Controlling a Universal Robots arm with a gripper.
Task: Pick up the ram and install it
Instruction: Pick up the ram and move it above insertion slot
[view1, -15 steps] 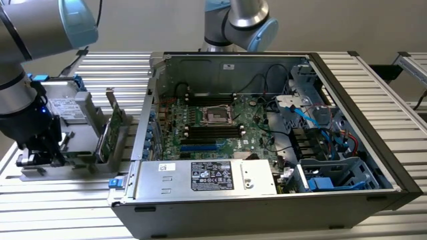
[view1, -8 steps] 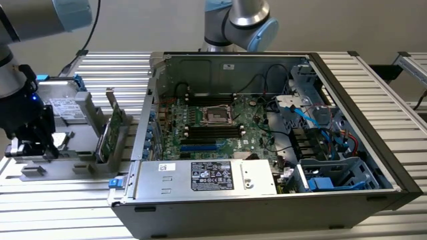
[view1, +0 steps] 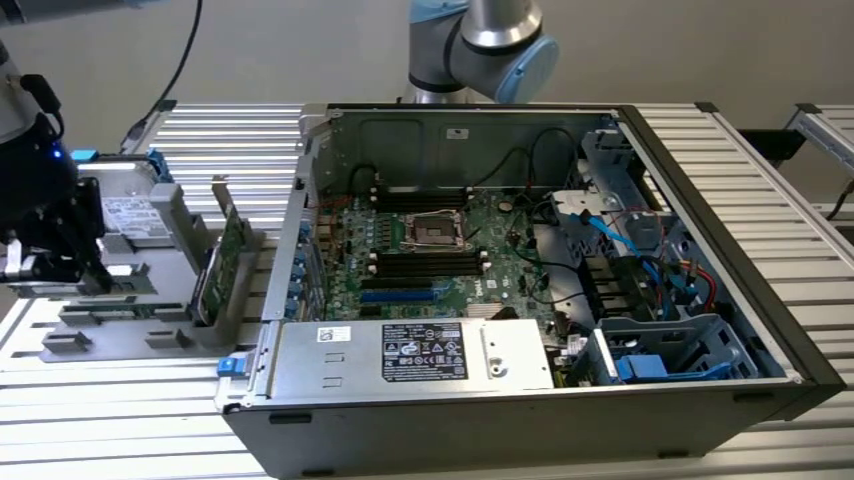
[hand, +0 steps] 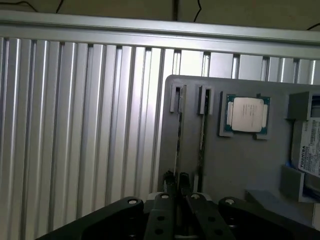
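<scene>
Green-edged, long, thin circuit-board ram (hand: 177, 135): upright in the air above grey slotted tray (hand: 240, 160), directly between the tips of the black tool (hand: 177, 178), which pinch it narrowly. Judged light, stiff, fragile; hold the long upper edge, mid-length.

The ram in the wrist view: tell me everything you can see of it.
The ram is a long, thin, dark stick seen edge-on, held upright above the grey tray, out of its slot. Its far end hangs in the air, clear of the small grey posts. A second stick stands parallel beside it in its own slot, apart from it. The claw is closed on it near mid-length, one finger on each side. Its chips cannot be made out from this angle.
</scene>
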